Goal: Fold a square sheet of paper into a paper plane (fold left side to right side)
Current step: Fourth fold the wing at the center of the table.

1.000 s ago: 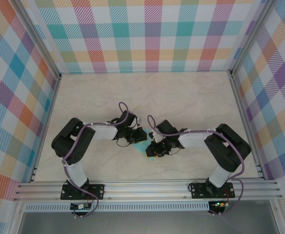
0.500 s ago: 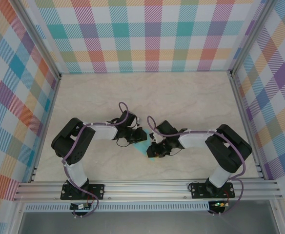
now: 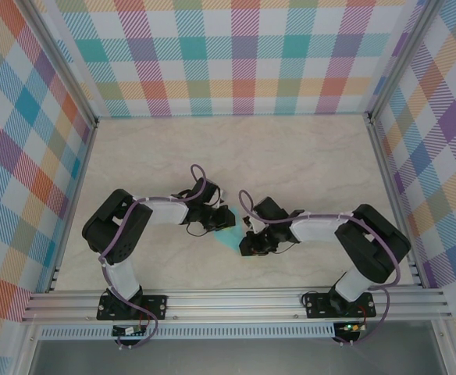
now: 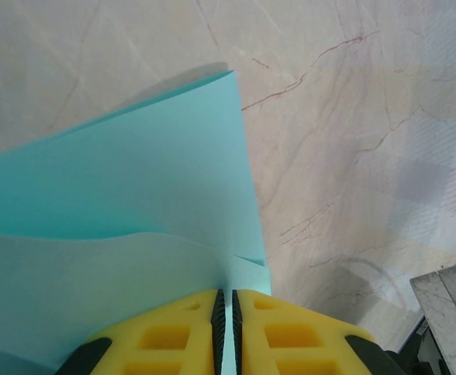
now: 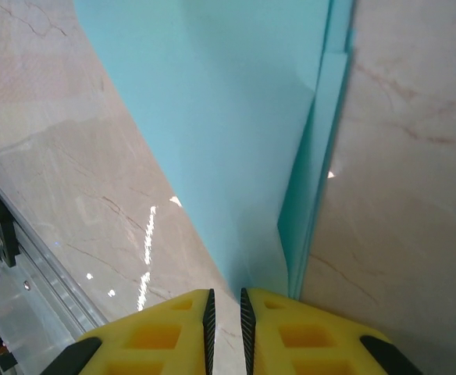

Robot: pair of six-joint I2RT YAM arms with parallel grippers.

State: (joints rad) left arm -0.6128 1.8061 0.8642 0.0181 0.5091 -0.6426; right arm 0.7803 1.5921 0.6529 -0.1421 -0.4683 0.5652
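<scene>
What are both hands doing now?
Left fingers: closed on the thin light-turquoise sheet of paper.
Right fingers: nearly closed beside it; grip cannot be told.

The thin light-turquoise square sheet of paper (image 4: 134, 203) is matt and smooth (no sheen anywhere on it). The pale marble-patterned table top (image 5: 95, 195) is glossy, throwing back bright glints. The yellow fingers (image 4: 165, 340) of the left gripper (image 4: 226, 301) look like moulded matt plastic, faced with black ribbed pads (image 4: 219, 320). The near silver rail (image 3: 236, 301) is brushed metal; the black arm shells (image 3: 119, 226) are dull plastic.
</scene>
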